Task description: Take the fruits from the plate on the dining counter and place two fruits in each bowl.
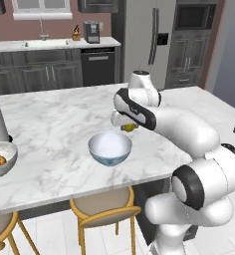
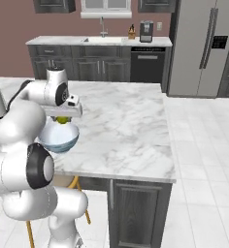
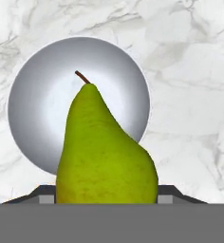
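The pincer (image 3: pixel 107 199) is clamped on the pear (image 3: pixel 104 152), held in the air over the blue bowl (image 1: pixel 109 148), which sits near the table's (image 1: pixel 55 124) front edge and looks empty. This is the carry-and-drop step: next, centre the pear over the bowl's hollow, lower a little and let go. The speckled bowl (image 1: pixel 1 158), at the table's left end, already holds something red and something orange.

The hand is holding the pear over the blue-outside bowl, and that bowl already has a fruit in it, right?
Not quite. The hand does hold the pear over the blue-outside bowl, but the hand view shows that bowl empty.
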Motion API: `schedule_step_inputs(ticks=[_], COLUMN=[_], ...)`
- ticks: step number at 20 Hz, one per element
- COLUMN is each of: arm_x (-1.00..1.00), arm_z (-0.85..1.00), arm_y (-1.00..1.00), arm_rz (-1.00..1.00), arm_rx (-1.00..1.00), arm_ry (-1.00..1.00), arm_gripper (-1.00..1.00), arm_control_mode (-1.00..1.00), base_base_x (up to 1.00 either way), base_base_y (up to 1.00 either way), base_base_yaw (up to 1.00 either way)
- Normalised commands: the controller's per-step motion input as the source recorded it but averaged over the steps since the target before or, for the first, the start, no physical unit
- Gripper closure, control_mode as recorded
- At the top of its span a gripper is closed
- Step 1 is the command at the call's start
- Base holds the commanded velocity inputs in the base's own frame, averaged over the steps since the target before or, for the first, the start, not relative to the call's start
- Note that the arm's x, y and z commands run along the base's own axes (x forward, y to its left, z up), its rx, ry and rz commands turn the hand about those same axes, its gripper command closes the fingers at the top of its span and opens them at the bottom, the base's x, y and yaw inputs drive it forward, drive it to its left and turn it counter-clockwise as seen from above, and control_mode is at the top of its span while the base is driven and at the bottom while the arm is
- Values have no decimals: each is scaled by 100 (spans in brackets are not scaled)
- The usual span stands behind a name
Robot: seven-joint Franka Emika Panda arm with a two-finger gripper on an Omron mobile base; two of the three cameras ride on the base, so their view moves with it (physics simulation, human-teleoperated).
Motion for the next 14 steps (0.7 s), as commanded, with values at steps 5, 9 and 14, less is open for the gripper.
schedule_step_inputs(ticks=[5,9,14], arm_x=[90,100,31], arm_z=[-43,-78,-50], arm_y=[57,14,0], arm_rz=[2,0,0], arm_rx=[0,0,0], arm_ry=[3,5,13], arm_gripper=[100,100,100], arm_control_mode=[-100,-100,-100], base_base_x=[0,0,0], base_base_y=[0,0,0], base_base_yaw=[0,0,0])
